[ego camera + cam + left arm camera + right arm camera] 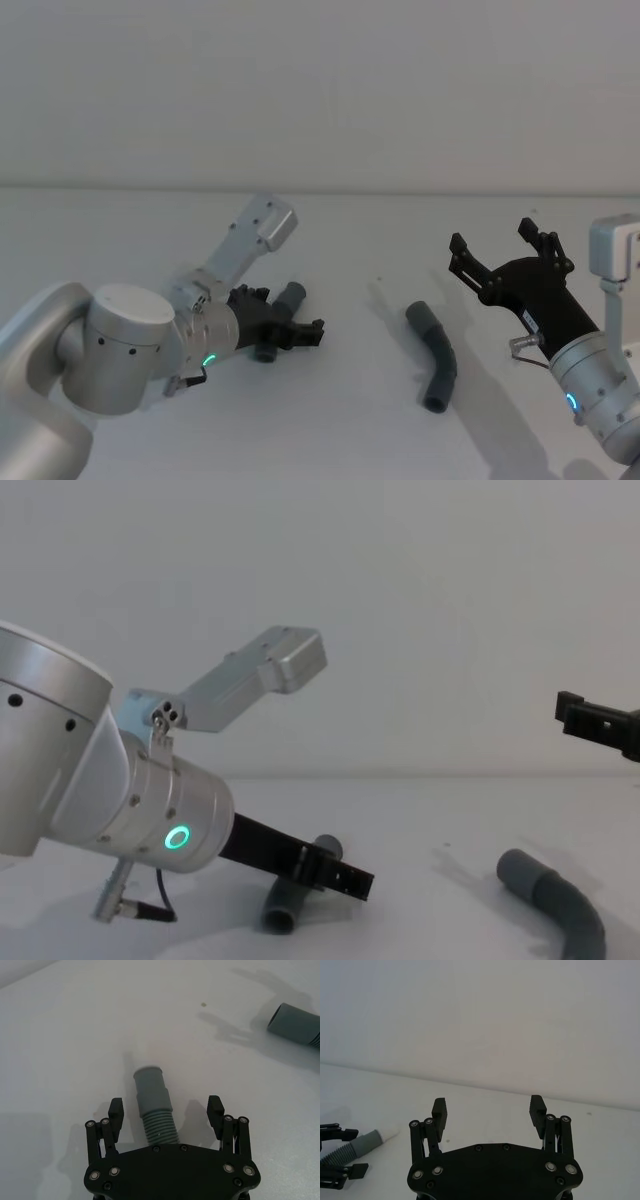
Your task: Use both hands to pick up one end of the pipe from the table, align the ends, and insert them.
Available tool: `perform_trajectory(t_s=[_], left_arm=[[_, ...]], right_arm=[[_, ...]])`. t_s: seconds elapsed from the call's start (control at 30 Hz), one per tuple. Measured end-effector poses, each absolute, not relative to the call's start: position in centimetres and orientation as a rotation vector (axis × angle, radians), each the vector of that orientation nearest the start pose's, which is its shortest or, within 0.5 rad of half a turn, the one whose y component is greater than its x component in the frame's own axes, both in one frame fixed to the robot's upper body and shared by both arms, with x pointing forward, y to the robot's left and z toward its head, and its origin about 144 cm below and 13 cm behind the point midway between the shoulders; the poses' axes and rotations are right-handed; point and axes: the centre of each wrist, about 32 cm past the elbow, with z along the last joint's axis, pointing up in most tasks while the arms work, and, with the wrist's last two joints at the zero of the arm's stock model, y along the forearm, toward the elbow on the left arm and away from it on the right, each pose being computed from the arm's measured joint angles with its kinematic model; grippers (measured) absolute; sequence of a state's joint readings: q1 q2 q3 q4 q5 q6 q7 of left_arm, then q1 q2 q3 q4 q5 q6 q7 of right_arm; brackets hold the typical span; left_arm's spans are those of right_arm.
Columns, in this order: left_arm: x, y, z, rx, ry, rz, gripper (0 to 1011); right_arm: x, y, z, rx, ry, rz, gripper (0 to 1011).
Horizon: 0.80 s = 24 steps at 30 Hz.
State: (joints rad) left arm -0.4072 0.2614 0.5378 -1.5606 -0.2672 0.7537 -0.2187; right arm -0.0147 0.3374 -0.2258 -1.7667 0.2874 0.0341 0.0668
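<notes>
Two dark-grey ribbed pipe pieces lie on the white table (360, 430). My left gripper (290, 312) is low over the left piece (292, 298), open, with its fingers (116, 1110) on either side of the ribbed part just behind the smooth cuff (151, 1091), not touching it. From the right wrist a white streak shows on the table beyond that cuff. The other, curved piece (437, 355) lies right of centre, its open cuff (292, 1022) facing the left piece. My right gripper (492, 237) hovers open and empty above the table, beyond and to the right of that piece.
A silver camera bracket (262, 228) sticks up from the left wrist. A small dark speck (203, 1005) marks the table between the two pieces. A plain pale wall (320, 90) stands behind the table's far edge.
</notes>
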Motion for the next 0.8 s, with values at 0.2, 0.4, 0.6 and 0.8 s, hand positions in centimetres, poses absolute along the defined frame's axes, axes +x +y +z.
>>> perform_trajectory(t_s=[0.2, 0.4, 0.6, 0.8], left_arm=[[52.10, 14.30, 123.77, 0.548, 0.214, 0.882, 960], [52.02, 14.23, 123.77, 0.552, 0.217, 0.884, 785], [51.97, 14.19, 123.77, 0.554, 0.219, 0.885, 618], [51.95, 14.18, 123.76, 0.556, 0.220, 0.886, 433]], right_arm=[[44.33, -23.71, 118.87, 0.026, -0.075, -1.230, 1000], [44.33, -23.71, 118.87, 0.026, -0.075, -1.230, 1000], [44.33, -23.71, 118.87, 0.026, -0.075, -1.230, 1000], [44.33, -23.71, 118.87, 0.026, -0.075, -1.229, 1000]])
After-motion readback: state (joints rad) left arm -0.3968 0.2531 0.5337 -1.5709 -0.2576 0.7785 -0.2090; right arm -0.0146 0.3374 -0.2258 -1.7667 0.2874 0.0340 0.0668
